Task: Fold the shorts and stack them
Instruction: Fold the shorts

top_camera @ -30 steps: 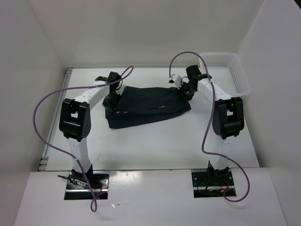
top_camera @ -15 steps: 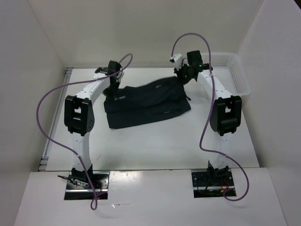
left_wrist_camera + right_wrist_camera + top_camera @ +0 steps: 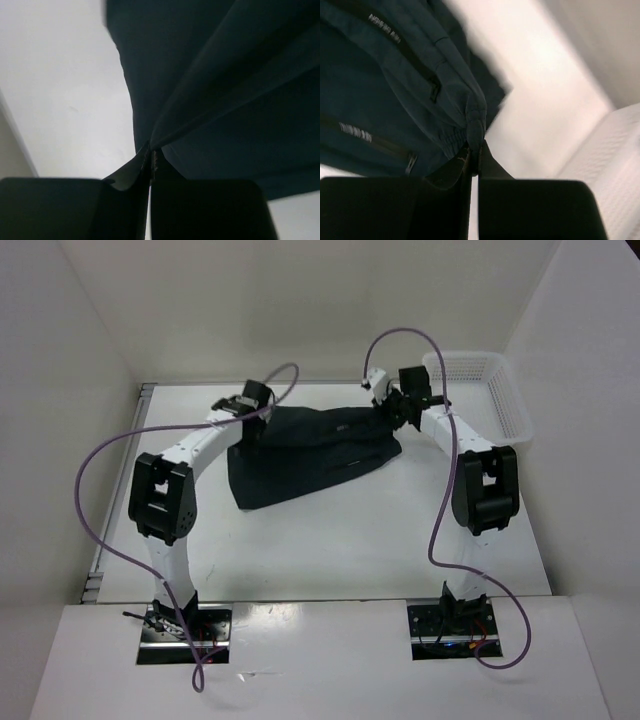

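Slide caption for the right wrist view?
Right jaws shut on a gathered fold of the black shorts, white table beyond.

We see a white table [image 3: 330, 540] boxed in by plain white panels: a back wall [image 3: 300, 310], a left wall [image 3: 50, 390] and a right wall [image 3: 590, 490]. Along the table's left edge runs what seems to be a metal rail [image 3: 118, 490], though it is too small to be sure. A pale ledge [image 3: 320, 660] lies along the near side. The light is even, the shadows soft.
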Robot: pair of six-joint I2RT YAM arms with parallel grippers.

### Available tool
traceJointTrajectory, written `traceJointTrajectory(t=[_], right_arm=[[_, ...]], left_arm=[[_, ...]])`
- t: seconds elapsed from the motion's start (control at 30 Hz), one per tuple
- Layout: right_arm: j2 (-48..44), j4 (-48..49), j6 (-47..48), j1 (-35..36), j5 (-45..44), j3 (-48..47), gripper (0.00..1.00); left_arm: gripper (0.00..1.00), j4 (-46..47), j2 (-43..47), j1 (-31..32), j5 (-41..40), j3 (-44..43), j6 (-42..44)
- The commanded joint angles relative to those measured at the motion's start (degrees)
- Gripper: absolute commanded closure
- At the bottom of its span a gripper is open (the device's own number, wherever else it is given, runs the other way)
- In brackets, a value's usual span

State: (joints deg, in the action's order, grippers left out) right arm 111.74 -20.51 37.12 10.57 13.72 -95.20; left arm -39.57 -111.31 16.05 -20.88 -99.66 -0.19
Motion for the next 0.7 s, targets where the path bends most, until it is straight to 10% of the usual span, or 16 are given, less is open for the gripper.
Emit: traceJointTrajectory(t=[0.0,0.67], right_arm=[[-4.4,2.4,8.9,-0.4,-2.8,8.3,1.0],[-16.0,4.2,20.4,-1.1,0.3,26.4,1.0]], left_arm=[[1.0,-3.2,1.0,3.4,1.4,9.9,0.2],[1.0,-10.1,10.8,9.3,1.8,24.1,0.2]])
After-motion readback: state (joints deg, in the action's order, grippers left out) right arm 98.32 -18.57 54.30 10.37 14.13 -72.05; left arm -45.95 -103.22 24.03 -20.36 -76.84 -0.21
